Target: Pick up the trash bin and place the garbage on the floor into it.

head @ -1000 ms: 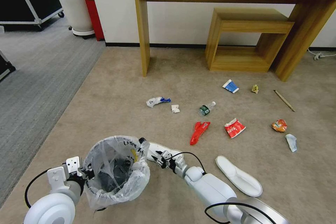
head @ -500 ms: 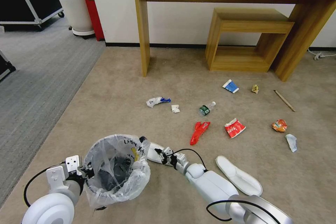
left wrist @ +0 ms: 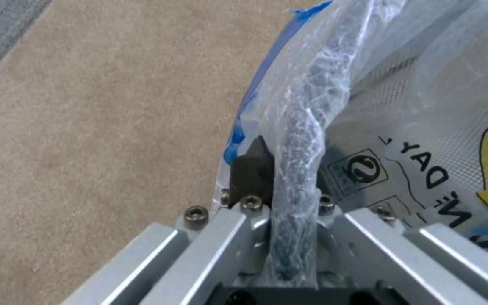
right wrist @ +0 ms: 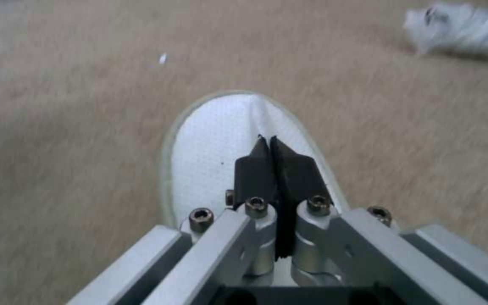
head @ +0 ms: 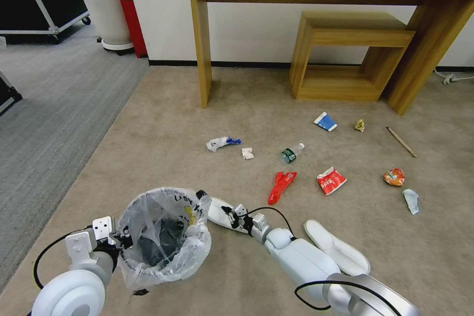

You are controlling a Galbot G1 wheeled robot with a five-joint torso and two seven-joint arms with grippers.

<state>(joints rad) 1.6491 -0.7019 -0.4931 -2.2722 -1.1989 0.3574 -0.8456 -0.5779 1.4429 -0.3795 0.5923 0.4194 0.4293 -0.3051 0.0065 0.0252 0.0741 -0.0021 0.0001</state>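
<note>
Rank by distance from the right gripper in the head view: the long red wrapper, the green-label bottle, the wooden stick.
From the right gripper:
1. Long red wrapper, just ahead to its right.
2. Green-label bottle, farther ahead.
3. Wooden stick, far right near the table leg.

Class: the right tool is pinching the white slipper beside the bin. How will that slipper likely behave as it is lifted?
The right tool is shut on a thin fold of the white slipper, so the fabric is probably soft and floppy, and the rest may droop. It looks flat and thin, so likely light. A pinch on so little fabric might slip free.
</note>
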